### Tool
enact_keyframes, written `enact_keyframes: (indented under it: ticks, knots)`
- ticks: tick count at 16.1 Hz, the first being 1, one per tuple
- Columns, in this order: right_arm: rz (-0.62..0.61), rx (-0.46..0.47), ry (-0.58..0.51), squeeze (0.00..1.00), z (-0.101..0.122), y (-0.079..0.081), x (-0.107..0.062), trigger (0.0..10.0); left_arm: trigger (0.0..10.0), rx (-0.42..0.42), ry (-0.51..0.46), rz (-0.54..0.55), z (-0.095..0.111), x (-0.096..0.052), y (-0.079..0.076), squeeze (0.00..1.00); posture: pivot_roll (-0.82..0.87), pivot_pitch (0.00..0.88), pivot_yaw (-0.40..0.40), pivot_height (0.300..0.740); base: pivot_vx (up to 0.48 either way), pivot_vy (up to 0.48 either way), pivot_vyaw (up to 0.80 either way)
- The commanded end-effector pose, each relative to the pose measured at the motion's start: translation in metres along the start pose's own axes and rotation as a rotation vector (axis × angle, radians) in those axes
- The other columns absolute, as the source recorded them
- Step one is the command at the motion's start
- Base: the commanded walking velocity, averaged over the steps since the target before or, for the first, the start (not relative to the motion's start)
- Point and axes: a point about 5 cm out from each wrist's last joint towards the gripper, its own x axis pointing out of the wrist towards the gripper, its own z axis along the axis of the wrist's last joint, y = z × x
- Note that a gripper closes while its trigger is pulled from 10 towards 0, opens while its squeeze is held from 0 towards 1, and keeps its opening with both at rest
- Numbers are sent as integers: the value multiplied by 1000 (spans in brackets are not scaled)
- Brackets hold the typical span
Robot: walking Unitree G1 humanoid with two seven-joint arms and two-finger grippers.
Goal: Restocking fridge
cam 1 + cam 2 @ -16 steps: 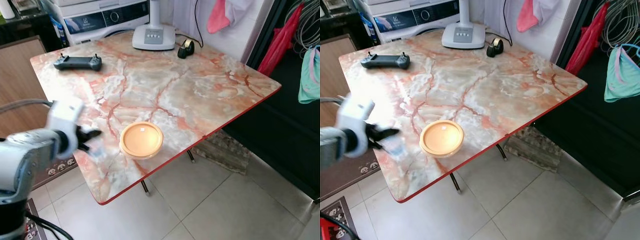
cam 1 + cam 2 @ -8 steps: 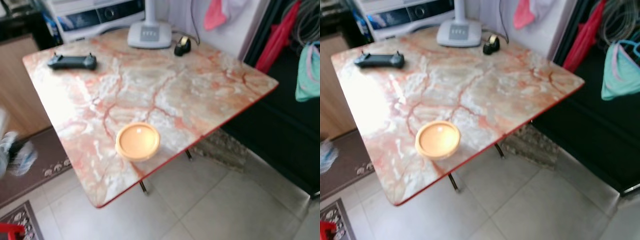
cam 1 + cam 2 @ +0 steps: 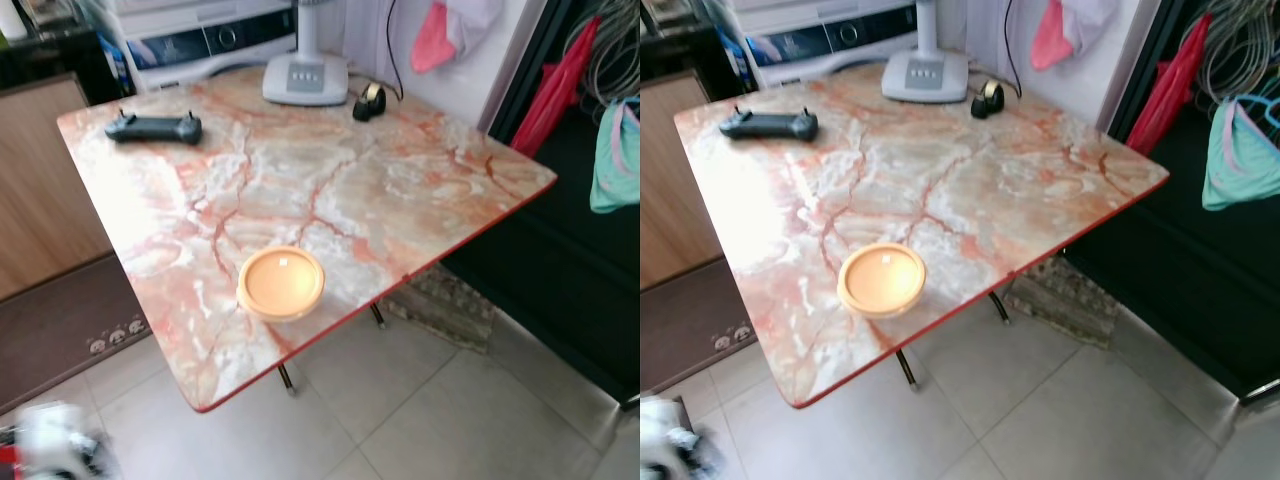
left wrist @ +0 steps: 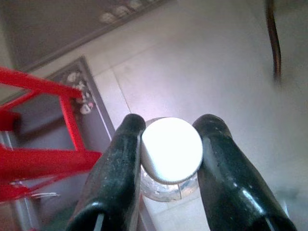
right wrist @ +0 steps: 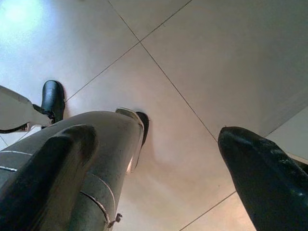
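**Bottle carried low, away from the counter**

The left gripper (image 4: 166, 159) has its two fingers (image 4: 120, 163) clamped on the neck of a clear bottle (image 4: 168, 185), just under its white cap (image 4: 171, 149), which sits squarely between them. The arm hangs low over the tiled floor (image 4: 202, 62), beside a red frame (image 4: 43, 159). The hold is narrow; a jolt while walking could let the bottle slip or swing. The right gripper (image 5: 159, 163) hangs idle, fingers spread apart and holding nothing. On the marble counter (image 3: 400, 190) sit an orange lidded container (image 3: 281, 282) and a black controller (image 3: 154, 127).
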Motion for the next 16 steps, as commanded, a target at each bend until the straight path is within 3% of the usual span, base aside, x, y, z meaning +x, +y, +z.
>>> enact_keyframes:
  ticks: [1, 2, 4, 6, 12, 16]
  knots:
    - [-8, 20, 49, 0, -16, 0, -4, 10000, 10000, 130, 48, -133, -29, 4, -38, 0, 171, 105, -36, 740, 0, 0, 0]
    - [-12, 34, 41, 0, -16, 1, -4, 10000, 10000, 107, 66, -138, -38, 7, -47, 0, 166, 103, -33, 740, 0, 0, 0]
    - [-26, 58, 31, 0, -16, 2, -4, 10000, 10000, 156, 135, -132, -56, 9, -58, 0, 154, 92, -21, 740, 0, 0, 0]
    - [-36, 84, 23, 0, -18, 5, -4, 10000, 10000, 167, 187, -120, -67, 10, -60, 0, 130, 71, 11, 740, 0, 0, 0]
    - [-27, 114, 18, 0, -22, 19, 0, 10000, 10000, 217, 166, -135, -61, 16, -58, 0, 99, 22, 60, 740, 0, 0, 0]
    - [-63, 117, 2, 0, -21, 10, -3, 10000, 10000, 221, 199, -189, -72, 12, -77, 0, 92, 9, 31, 740, 0, 0, 0]
